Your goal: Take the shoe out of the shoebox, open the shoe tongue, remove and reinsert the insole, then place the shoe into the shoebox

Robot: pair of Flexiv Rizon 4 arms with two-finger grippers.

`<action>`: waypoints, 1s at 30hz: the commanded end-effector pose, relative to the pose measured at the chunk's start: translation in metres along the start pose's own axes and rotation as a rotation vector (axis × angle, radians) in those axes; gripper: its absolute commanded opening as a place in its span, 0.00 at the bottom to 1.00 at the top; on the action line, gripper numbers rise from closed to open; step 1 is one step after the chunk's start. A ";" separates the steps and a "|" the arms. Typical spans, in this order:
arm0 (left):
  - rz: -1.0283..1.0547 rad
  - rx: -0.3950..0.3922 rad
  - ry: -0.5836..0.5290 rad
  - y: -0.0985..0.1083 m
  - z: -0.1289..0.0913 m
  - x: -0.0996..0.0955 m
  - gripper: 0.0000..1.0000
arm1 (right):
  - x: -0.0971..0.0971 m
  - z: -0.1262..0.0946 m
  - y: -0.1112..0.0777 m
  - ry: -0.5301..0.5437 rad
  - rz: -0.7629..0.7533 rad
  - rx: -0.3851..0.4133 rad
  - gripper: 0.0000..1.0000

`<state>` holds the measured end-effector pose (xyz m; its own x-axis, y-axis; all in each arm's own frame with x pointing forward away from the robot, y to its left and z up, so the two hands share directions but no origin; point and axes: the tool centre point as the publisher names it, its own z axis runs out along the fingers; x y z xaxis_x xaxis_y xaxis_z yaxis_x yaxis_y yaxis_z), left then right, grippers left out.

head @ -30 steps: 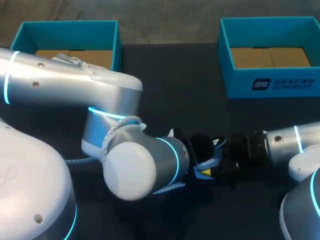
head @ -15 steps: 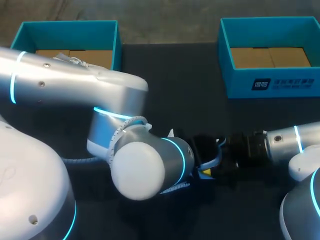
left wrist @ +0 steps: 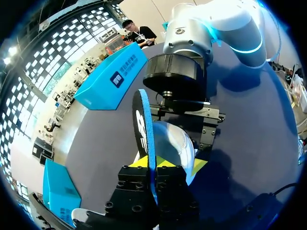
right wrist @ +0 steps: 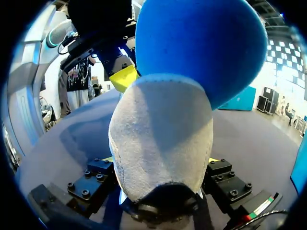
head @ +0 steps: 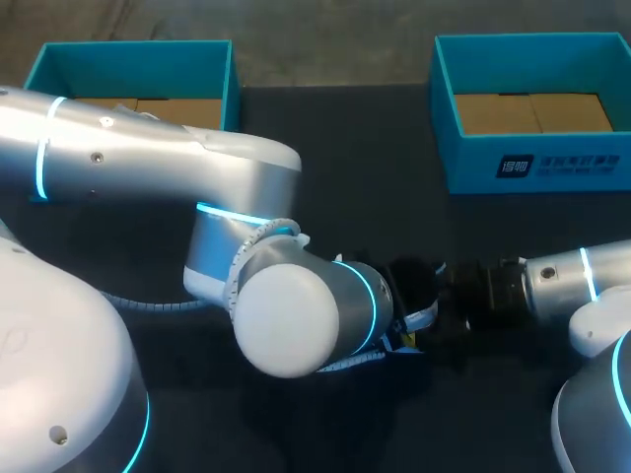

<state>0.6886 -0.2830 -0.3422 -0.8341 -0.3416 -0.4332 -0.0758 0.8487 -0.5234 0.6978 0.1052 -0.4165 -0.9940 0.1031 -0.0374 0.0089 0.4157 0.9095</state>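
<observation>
Close in, near the middle of the dark surface [head: 345, 168], the two hands meet. The right hand [right wrist: 160, 160] is clamped on the grey shoe [right wrist: 160, 129], one finger on each side. The left hand [left wrist: 154, 163] is pinched tight on the blue insole [left wrist: 143, 124], which it holds up in the air right at the shoe; I cannot tell if its end is inside the shoe. Far back sit two blue boxes, the left box [head: 133, 69] and the right box [head: 473, 163], both well apart from the shoe.

Left arm [head: 148, 168] bent to centre, fingers [left wrist: 140, 162] pinching insole [left wrist: 143, 124], right gripper [head: 439, 296] opposite, clasping shoe [right wrist: 163, 139]
</observation>
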 end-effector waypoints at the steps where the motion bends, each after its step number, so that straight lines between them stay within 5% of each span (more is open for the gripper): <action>1: -0.004 0.013 0.020 0.002 -0.011 -0.005 0.00 | 0.002 0.000 0.001 -0.003 -0.001 0.003 0.00; 17: -0.030 0.058 0.159 -0.046 -0.056 -0.018 0.00 | 0.002 0.000 0.001 -0.003 -0.001 0.003 0.00; 30: -0.078 0.052 0.422 -0.090 -0.078 -0.053 0.00 | 0.002 0.000 0.001 -0.003 -0.001 0.003 0.00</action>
<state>0.6886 -0.3166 -0.2249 -0.9516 -0.2656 -0.1546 -0.1286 0.8012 -0.5844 0.6976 0.1053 -0.4164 -0.9940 0.1028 -0.0374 0.0088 0.4157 0.9094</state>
